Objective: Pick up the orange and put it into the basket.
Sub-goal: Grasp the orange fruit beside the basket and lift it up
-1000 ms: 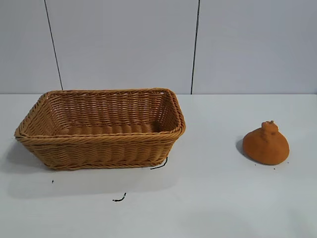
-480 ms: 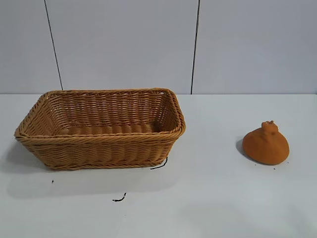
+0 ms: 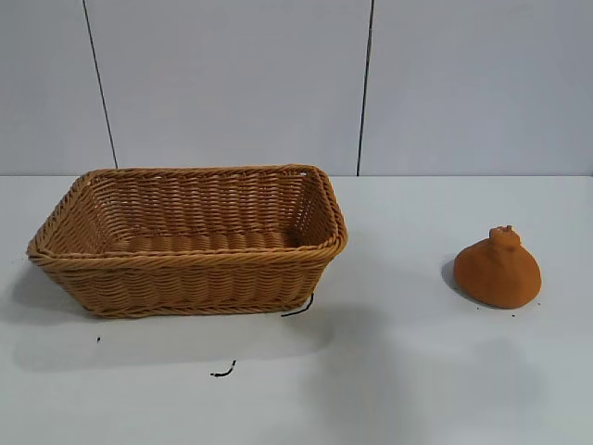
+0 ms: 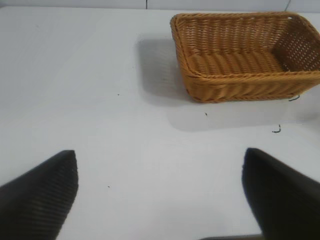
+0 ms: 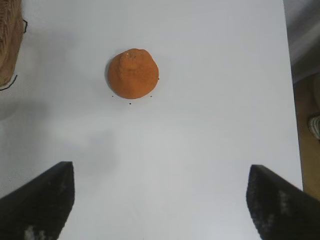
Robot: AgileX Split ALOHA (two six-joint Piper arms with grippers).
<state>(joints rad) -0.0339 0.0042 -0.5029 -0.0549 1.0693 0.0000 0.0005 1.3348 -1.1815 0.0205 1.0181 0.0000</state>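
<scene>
The dull-orange orange [image 3: 498, 270] sits on the white table at the right, stem nub up; it also shows in the right wrist view [image 5: 133, 73]. The tan wicker basket [image 3: 190, 262] stands at the left, empty, and shows in the left wrist view [image 4: 245, 85]. My right gripper [image 5: 161, 170] is open and empty above the table, short of the orange. My left gripper [image 4: 160, 157] is open and empty over bare table, well apart from the basket. Neither gripper shows in the exterior view.
Two short black thread scraps lie by the basket's front, one at its corner [image 3: 298, 307] and one farther out [image 3: 223, 371]. The table's edge and floor [image 5: 305, 75] show beyond the orange in the right wrist view.
A faint shadow has spread over the table front between basket and orange. The orange and basket have not moved.
</scene>
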